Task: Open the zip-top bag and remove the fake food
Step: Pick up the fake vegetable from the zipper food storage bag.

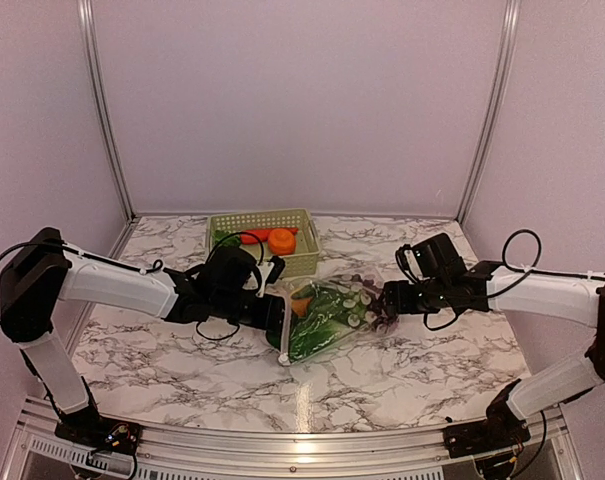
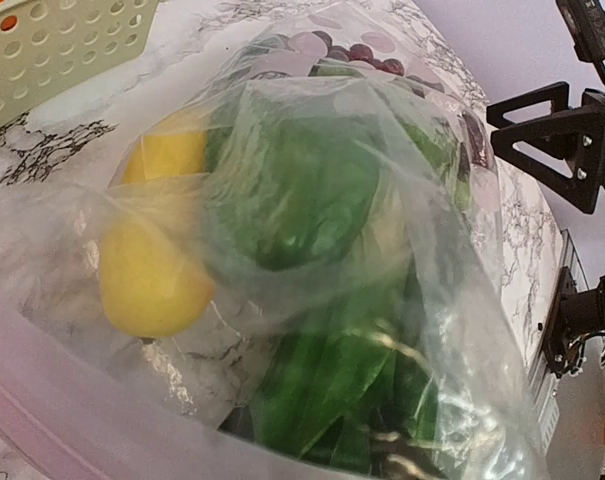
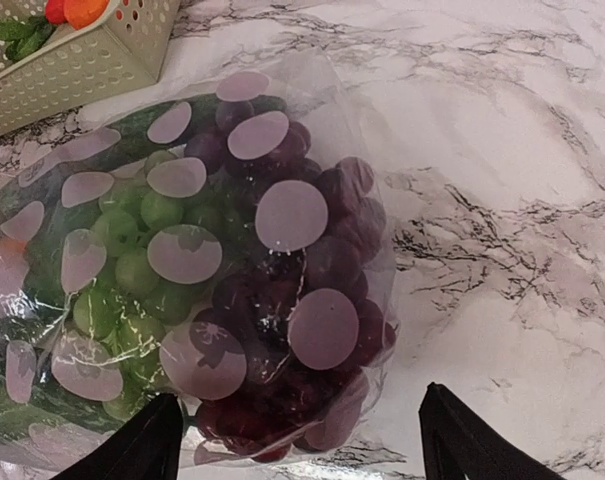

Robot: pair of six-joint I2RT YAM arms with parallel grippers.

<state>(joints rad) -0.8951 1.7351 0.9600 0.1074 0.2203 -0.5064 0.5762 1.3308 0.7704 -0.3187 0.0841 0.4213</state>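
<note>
The zip-top bag (image 1: 327, 318) lies on the marble counter (image 1: 172, 355) at the centre of the top view, just below and right of the pale green lattice basket (image 1: 302, 262). Most of the fake food (image 2: 282, 200) shows through its clear plastic: a yellow piece (image 2: 147, 280), green leafy pieces, green grapes (image 3: 132, 250) and a purple grape bunch (image 3: 322, 250). An orange piece (image 1: 281, 240) and a red one (image 1: 254, 236) sit in the basket.

The left jaws are at the bag's left end, by the zip strip (image 2: 82, 400). They are partly open, but I cannot tell whether they grip.

The right jaws stand wide apart at the grape end, with fingers (image 3: 132, 450) either side, holding nothing
</note>
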